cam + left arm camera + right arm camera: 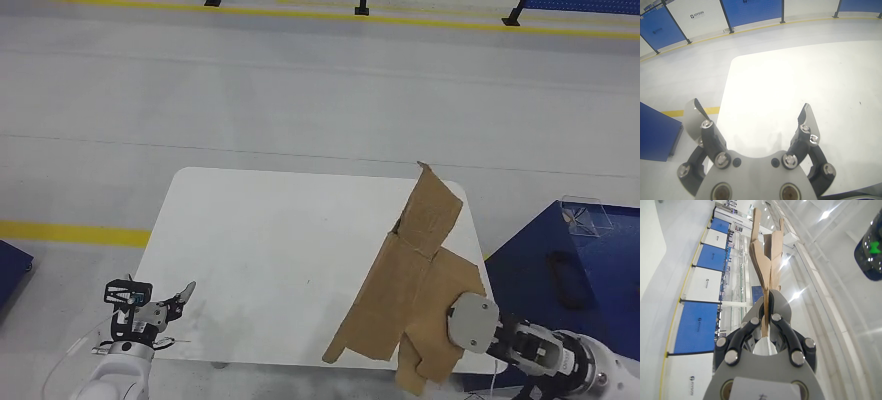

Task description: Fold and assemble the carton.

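A flattened brown carton [415, 275] stands lifted over the right side of the white table [260, 270], its flaps spreading above the near right corner. My right gripper [767, 298] is shut on the carton [765, 256] at its lower edge, seen edge-on between the fingers. From above, that gripper [452, 335] sits at the table's near right corner over the cardboard. My left gripper [751, 111] is open with nothing between its fingers, hovering over the table's near left corner [172, 300].
Blue boxes stand beside the table on the right [565, 270] and the left [657, 132]. Yellow floor lines and blue and white partition panels [751, 11] lie beyond. The table's middle and left are bare.
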{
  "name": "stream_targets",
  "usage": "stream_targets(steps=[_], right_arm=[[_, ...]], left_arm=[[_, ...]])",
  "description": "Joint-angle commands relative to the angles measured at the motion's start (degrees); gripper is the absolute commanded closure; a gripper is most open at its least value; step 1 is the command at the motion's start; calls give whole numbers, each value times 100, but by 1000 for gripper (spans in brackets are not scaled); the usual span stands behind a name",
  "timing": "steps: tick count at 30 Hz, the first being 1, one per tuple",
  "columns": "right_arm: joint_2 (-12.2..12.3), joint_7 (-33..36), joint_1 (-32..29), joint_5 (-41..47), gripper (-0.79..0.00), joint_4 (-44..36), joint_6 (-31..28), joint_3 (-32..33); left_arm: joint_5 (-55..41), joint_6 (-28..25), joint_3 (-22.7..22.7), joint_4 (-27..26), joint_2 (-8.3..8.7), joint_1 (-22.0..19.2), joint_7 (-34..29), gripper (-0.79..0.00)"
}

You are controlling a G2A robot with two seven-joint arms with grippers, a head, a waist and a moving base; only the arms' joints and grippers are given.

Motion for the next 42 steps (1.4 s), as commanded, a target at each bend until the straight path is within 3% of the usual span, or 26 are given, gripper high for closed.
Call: stream_targets(steps=[1, 6, 8, 15, 22, 28, 29, 42], right_arm=[[49, 23, 253, 911, 0, 0, -1250, 157], [233, 764, 1009, 3419, 0, 0, -4938, 524], [312, 1666, 1130, 4675, 0, 0, -5718, 386], [994, 4967, 1018, 8715, 0, 161, -5718, -1167], [1550, 8402, 2045, 13011, 0, 1466, -5718, -2994], [1674, 10258, 3029, 15402, 0, 2790, -5536, -4180], [1675, 10494, 3199, 15712, 0, 3007, -5492, -4308], [1675, 10494, 3199, 15712, 0, 3007, -5492, -4308]], left_arm=[[0, 0, 0, 0, 0, 0, 0, -785], [0, 0, 0, 0, 0, 0, 0, -785], [0, 0, 0, 0, 0, 0, 0, -785], [0, 0, 0, 0, 0, 0, 0, -785], [0, 0, 0, 0, 0, 0, 0, -785], [0, 0, 0, 0, 0, 0, 0, -785], [0, 0, 0, 0, 0, 0, 0, -785], [0, 0, 0, 0, 0, 0, 0, -785]])
